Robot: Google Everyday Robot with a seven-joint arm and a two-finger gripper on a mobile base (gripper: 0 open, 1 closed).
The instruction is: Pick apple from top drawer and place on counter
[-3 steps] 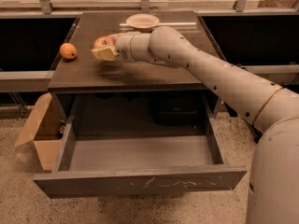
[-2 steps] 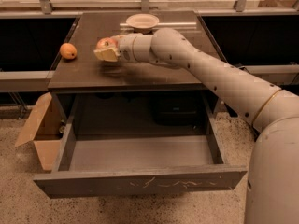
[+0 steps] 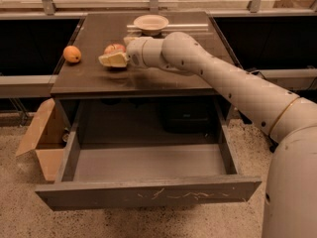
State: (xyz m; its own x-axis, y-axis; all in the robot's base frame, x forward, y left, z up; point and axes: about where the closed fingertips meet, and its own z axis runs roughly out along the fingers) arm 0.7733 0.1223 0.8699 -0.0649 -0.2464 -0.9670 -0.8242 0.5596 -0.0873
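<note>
1. The counter (image 3: 163, 78) sits above the top drawer (image 3: 148, 195), which is pulled out toward the camera.
2. The apple (image 3: 115, 48) is at the counter's left half, with the gripper (image 3: 112, 59) directly in front of it, reaching in from the right.
3. A smaller fruit (image 3: 72, 54) lies left of both, near the counter's left edge.
4. A bowl (image 3: 151, 23) sits behind them.
5. A cardboard box (image 3: 39, 138) stands on the floor, left of the drawer.

Lower part of the apple (image 3: 114, 48) hidden behind the gripper (image 3: 114, 60) over the tabletop (image 3: 89, 78), robot body (image 3: 292, 182) cut off at right and bottom edges, cardboard box (image 3: 39, 133) partly behind the top drawer (image 3: 148, 195)
</note>
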